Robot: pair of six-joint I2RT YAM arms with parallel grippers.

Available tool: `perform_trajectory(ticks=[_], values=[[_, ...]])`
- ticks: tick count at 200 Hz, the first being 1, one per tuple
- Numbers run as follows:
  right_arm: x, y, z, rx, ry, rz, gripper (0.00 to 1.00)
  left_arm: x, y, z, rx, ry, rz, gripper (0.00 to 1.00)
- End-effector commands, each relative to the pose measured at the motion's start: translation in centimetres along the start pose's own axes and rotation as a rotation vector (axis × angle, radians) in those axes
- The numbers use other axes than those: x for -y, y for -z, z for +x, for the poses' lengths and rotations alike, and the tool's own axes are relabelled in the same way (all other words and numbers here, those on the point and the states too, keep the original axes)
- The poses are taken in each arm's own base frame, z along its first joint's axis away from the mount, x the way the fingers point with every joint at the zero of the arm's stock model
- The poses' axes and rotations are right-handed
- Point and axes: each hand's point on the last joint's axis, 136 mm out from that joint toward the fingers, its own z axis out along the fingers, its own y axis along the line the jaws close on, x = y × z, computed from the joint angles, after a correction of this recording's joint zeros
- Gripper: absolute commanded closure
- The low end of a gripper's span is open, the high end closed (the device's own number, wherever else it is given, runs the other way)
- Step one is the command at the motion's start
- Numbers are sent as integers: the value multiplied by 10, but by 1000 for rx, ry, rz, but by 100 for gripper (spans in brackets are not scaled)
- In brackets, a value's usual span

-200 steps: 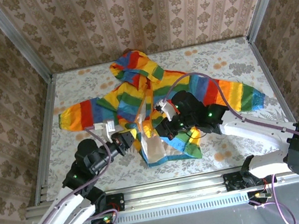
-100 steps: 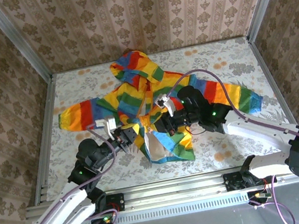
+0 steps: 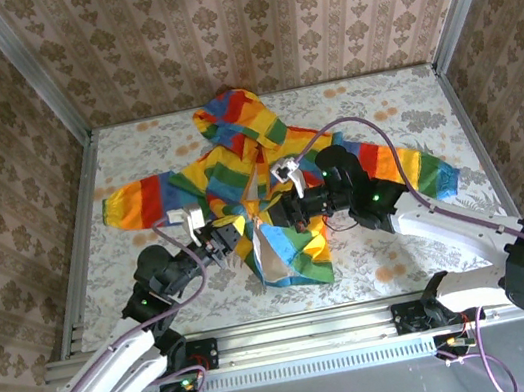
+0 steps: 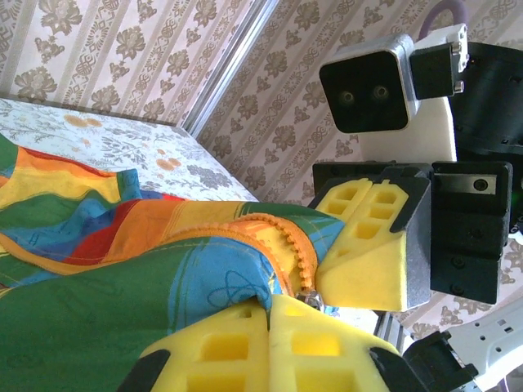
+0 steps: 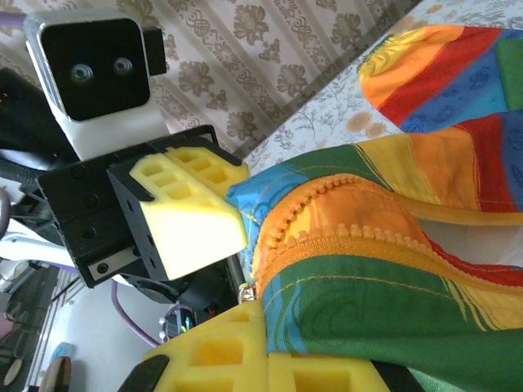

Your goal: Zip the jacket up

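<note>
The rainbow-striped jacket (image 3: 236, 165) lies spread on the table, hood (image 3: 233, 115) at the far side, sleeves out left and right. Its lower front is bunched and lifted between both grippers. My left gripper (image 3: 235, 234) is shut on the blue-green fabric edge (image 4: 204, 286) beside the orange zipper teeth (image 4: 290, 253), with the metal slider (image 4: 309, 300) at its fingertips (image 4: 327, 343). Facing it closely, my right gripper (image 3: 281, 215) is shut on the green fabric (image 5: 384, 302) just under the other zipper row (image 5: 327, 233). In the right wrist view the slider (image 5: 245, 292) shows by my finger.
Floral tablecloth (image 3: 378, 104) surrounds the jacket. Aluminium frame posts and patterned walls (image 3: 241, 17) close in the table on three sides. The right arm's purple cable (image 3: 374, 141) arcs over the right sleeve (image 3: 420, 168). Cream lining (image 3: 271, 255) hangs below the grippers.
Both grippers have moved a little away from the near edge, drawing closer together. The jacket's lower front has been pulled up and narrowed, its hem lifting off the table.
</note>
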Motion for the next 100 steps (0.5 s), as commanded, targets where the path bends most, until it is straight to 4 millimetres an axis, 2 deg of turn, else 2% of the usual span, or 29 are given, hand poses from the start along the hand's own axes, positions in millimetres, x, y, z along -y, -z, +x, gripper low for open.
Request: perform_trajectory(ticks=[1,100], values=[[-6,-3,-4,18,-6,-55,100,9,1,-7,39,-54,49,100],[-1,-3,-3,32,-30,-51,100,11,3,-7,52,-45,68,100]])
